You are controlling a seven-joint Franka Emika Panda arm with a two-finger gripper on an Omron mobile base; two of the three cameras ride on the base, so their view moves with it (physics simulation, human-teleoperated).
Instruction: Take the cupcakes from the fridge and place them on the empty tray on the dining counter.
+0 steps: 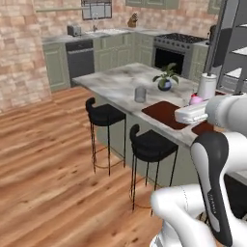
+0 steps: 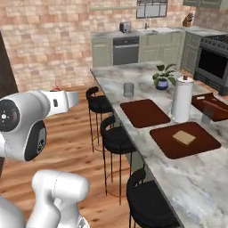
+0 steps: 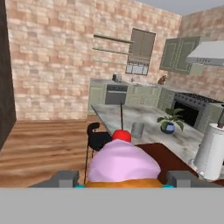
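- Home kitchen: brick walls (image 2: 53,40), wood floor (image 1: 43,159).
- Sage-green cabinets (image 1: 58,65), black oven (image 1: 169,55), dishwasher (image 2: 126,50), toaster (image 1: 74,30).
- Marble dining counter (image 2: 191,178) with black stools (image 1: 103,116), potted plant (image 2: 163,76), paper-towel roll (image 2: 182,100).

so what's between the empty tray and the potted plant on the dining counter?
In the right base view, only a grey cup stands off to the side. The marble between the empty tray and the potted plant is otherwise bare.

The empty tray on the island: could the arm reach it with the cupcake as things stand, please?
Probably yes: the gripper holds the cupcake near the empty tray, whose top is bare; the paper-towel roll stands just beside it.
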